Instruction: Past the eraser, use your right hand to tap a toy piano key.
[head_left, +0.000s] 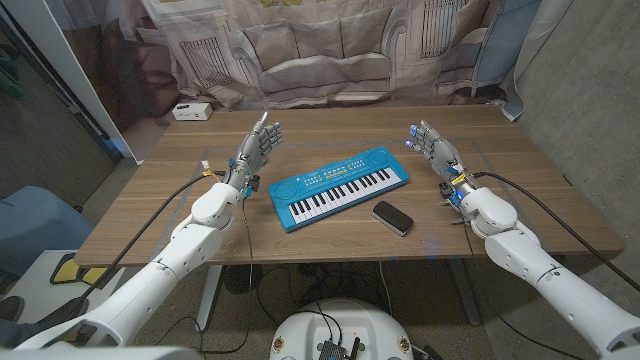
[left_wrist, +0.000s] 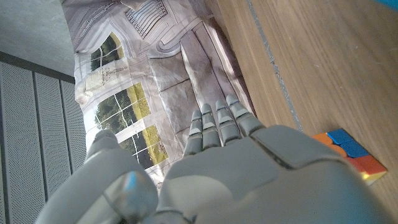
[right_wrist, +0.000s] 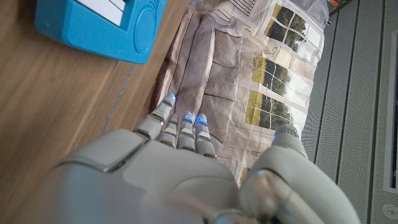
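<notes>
Blue toy piano (head_left: 338, 186) lies mid-table, angled, keys toward me. Dark eraser (head_left: 392, 217) just beside its near right corner, apart from it. My right hand (head_left: 436, 150) hangs right of piano, well clear of keys, fingers spread, holding nothing. Left hand (head_left: 255, 150) on piano's other side, likewise spread and empty. Small multicoloured cube (left_wrist: 352, 155) on wooden table (head_left: 520, 180) near left hand, possibly puzzle cube.

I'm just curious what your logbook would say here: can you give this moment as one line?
right hand: open, beside piano, touching nothing | left hand: open | toy piano: untouched | eraser: in front of piano | tap: not started
</notes>
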